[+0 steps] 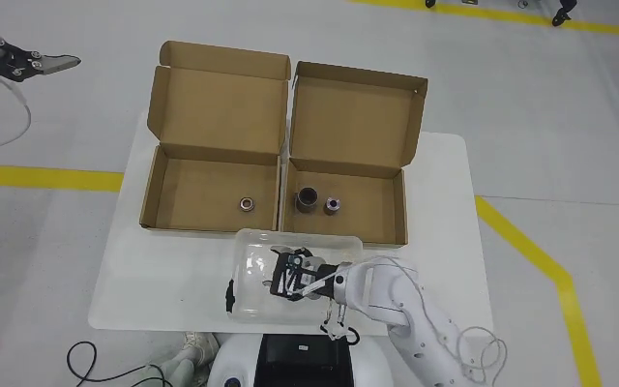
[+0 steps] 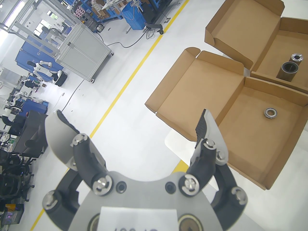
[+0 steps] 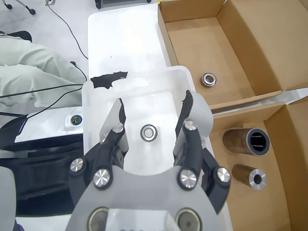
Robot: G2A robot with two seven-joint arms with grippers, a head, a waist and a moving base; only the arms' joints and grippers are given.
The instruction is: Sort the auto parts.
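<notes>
Clear plastic bin (image 3: 178, 69) at the table's near edge holds one bearing (image 3: 148, 132) lying flat beneath the right gripper (image 3: 153, 96), whose fingers (image 3: 197, 108) stand wide apart. I'd drop straight down, straddle the ring evenly, close gently, then carry it to the cardboard box (image 3: 192, 49) holding a matching bearing (image 3: 208, 80). Left gripper (image 2: 131, 112) hangs spread, off the table.

Right arm (image 1: 416, 310) — white, elbow bent, coming in from near right, wrist at near centre. Right gripper (image 3: 154, 102) angled only slightly down, 2 fingers spread apart. Left gripper (image 2: 131, 116) held out at far left, well apart from right one — 2 fingers spread wide, angled toward right.
</notes>
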